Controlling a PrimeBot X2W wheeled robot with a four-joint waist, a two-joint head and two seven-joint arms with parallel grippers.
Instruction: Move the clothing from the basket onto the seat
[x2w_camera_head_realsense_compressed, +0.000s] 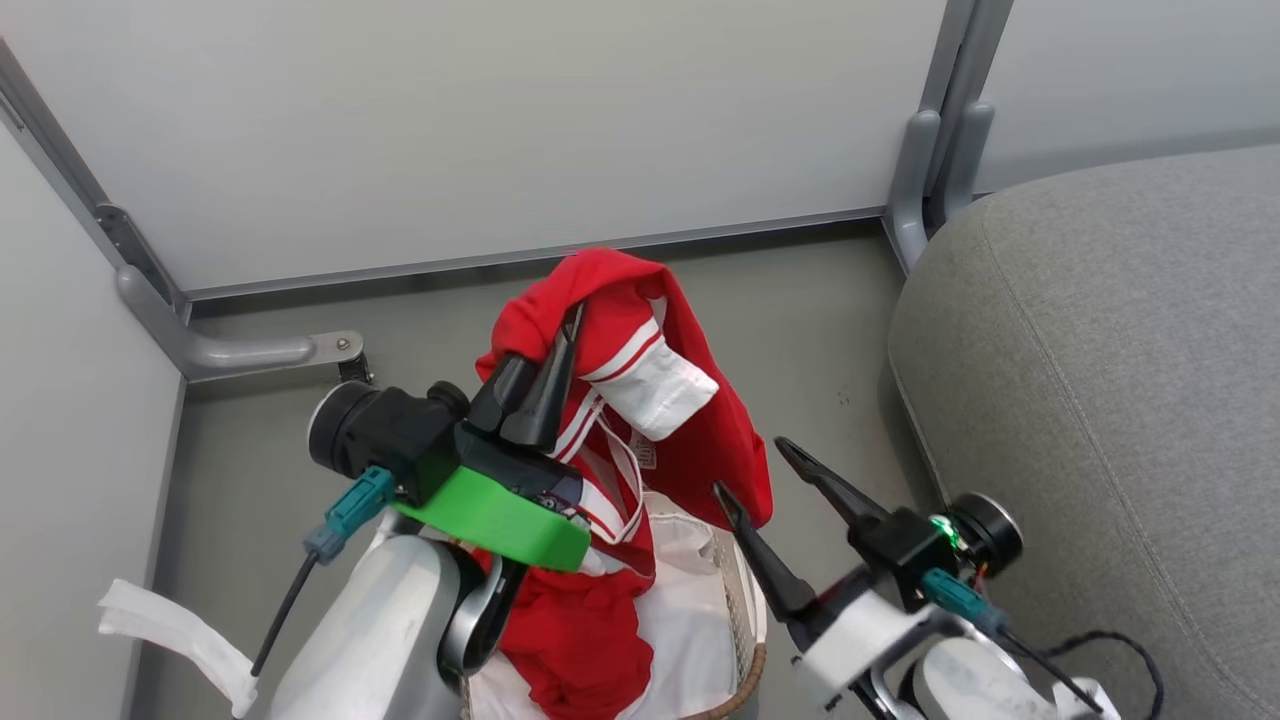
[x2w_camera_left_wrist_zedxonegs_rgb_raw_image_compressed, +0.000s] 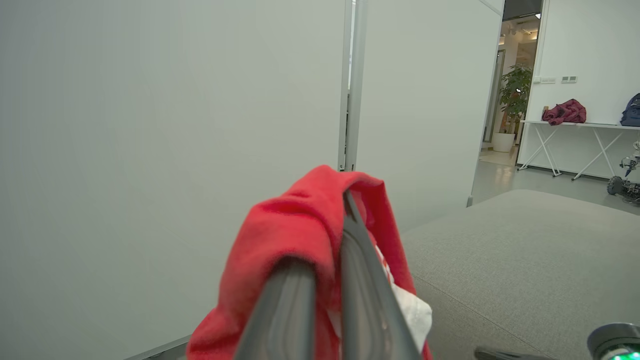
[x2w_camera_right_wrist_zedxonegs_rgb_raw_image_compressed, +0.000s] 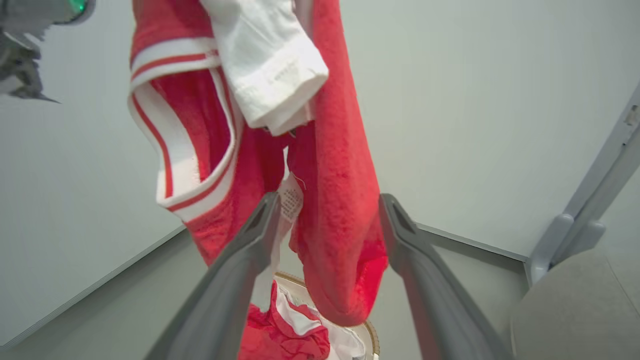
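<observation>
One raised left end effector (x2w_camera_head_realsense_compressed: 565, 330) pinches the clothing (x2w_camera_head_realsense_compressed: 720, 440); right end effector (x2w_camera_head_realsense_compressed: 750, 466) lower, spread.

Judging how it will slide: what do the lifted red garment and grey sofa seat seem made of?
The red garment with white striped trim looks like fuzzy terry or fleece: matte nap, limp folds. The large grey sofa seat looks like woven upholstery fabric: matte, fine grain, stitched seams.

The grey floor (x2w_camera_head_realsense_compressed: 800, 330) carries the basket (x2w_camera_head_realsense_compressed: 742, 600) at lower centre. The seat (x2w_camera_head_realsense_compressed: 1100, 400) stands near it on the right. A grey partition foot (x2w_camera_head_realsense_compressed: 250, 352) rests at the left
</observation>
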